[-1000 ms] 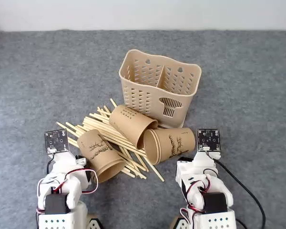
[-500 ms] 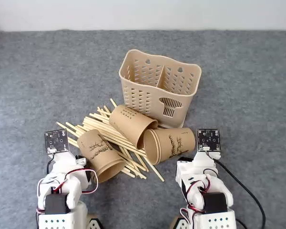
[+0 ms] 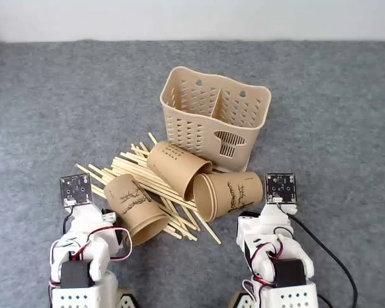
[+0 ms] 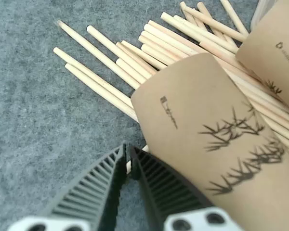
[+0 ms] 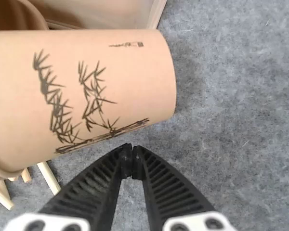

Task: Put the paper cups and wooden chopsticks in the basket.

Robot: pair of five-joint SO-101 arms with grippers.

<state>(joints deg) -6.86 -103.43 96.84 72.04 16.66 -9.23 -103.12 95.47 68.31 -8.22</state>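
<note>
**Opening step.** Nothing is in the basket (image 3: 191, 128) yet; it stands upright beyond the pile, farthest from both hands. The left hand (image 4: 127, 156), pressed together and empty, sits just short of the near cup (image 4: 216, 159), which lies on the wooden chopsticks (image 4: 111, 53). The right hand (image 5: 131, 154), also pressed together, sits just short of the second cup (image 5: 82, 91). A third cup (image 3: 178, 167) lies beyond them. Next, a hand must spread to take a cup. Nothing has shifted since the earlier frames.
</note>
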